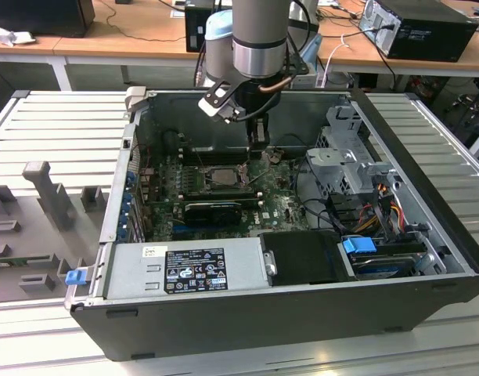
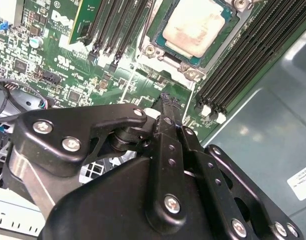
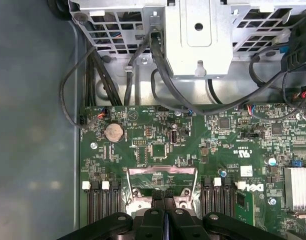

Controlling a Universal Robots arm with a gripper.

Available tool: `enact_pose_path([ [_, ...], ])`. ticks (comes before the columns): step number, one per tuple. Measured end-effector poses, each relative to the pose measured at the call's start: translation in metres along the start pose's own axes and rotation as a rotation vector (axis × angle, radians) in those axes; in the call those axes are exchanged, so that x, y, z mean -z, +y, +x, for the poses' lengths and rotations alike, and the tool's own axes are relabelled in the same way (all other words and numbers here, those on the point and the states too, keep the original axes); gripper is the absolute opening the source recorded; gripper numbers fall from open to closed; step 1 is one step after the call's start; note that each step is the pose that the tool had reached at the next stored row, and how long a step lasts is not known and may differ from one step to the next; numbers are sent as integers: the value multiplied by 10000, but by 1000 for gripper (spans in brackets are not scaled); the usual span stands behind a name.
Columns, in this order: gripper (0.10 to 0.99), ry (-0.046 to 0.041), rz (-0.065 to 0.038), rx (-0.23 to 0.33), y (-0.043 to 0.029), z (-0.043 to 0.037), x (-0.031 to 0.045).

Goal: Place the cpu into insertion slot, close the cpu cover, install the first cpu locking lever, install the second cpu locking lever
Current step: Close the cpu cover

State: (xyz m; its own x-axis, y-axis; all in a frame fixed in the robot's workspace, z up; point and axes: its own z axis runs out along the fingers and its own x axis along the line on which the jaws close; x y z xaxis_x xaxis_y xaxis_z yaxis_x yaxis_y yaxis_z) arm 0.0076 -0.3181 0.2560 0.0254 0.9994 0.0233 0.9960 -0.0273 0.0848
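The cpu (image 2: 195, 27) lies tan-silver face up in the insertion slot (image 2: 160, 55), whose silvery metal rim frames it. From the exterior view the slot (image 1: 224, 174) sits mid-board inside the open computer case. A shiny silvery plate (image 3: 163, 176), probably the cpu cover, reflects the board at the slot's edge; I cannot tell whether it lies flat. My gripper (image 2: 165, 97) hovers just beside the slot, its black fingers pressed together with nothing between them. The same fingertips (image 3: 163, 194) appear in the first wrist view, and the gripper (image 1: 259, 135) hangs behind the slot in the exterior view.
Long black memory slots (image 2: 243, 55) flank the socket on the green motherboard (image 3: 193, 145). A metal drive cage (image 3: 198, 35) with black cables stands beyond the board. The power supply (image 1: 185, 270) fills the case front, and wiring (image 1: 380, 204) crowds the exterior view's right.
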Motion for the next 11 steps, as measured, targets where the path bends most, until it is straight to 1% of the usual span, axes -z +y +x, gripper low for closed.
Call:
enact_pose_path([
  [11,106,0,0,0,67,9,9],
])
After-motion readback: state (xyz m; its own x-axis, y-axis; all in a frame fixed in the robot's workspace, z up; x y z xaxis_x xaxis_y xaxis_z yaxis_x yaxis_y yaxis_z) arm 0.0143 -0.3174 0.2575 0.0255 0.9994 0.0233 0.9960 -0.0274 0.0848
